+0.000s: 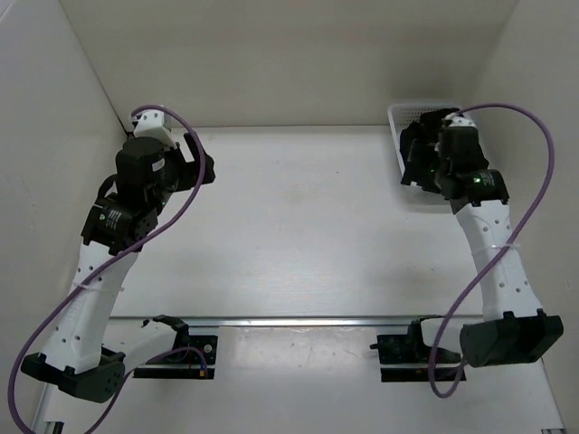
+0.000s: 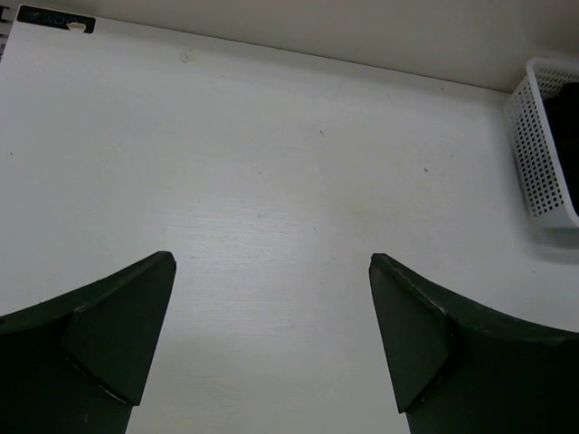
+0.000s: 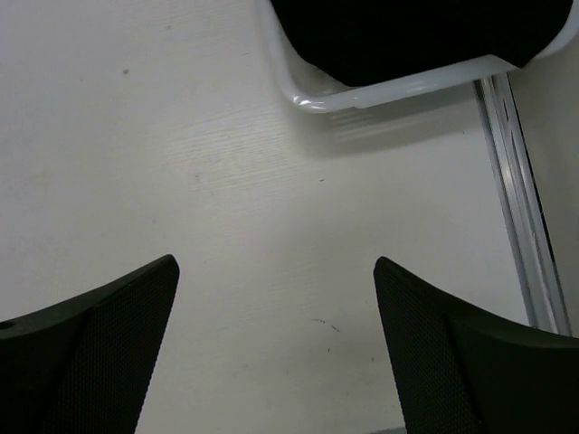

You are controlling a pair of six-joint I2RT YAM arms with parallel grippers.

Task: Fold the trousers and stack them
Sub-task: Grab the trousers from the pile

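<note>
The black trousers [image 3: 416, 36] lie bunched inside the white mesh basket [image 3: 389, 90] at the table's back right. In the left wrist view the basket [image 2: 543, 154] shows at the right edge with dark cloth [image 2: 565, 127] inside. My right gripper [image 3: 276, 262] is open and empty, hovering over bare table just beside the basket's rim; in the top view [image 1: 412, 163] it hangs over the basket [image 1: 416, 113] and hides most of it. My left gripper [image 2: 271, 259] is open and empty over bare table at the back left [image 1: 201, 161].
White walls close in the table at the back and both sides. A metal rail [image 1: 308, 319] runs along the near edge by the arm bases. A metal strip [image 3: 520, 208] runs beside the basket on the right.
</note>
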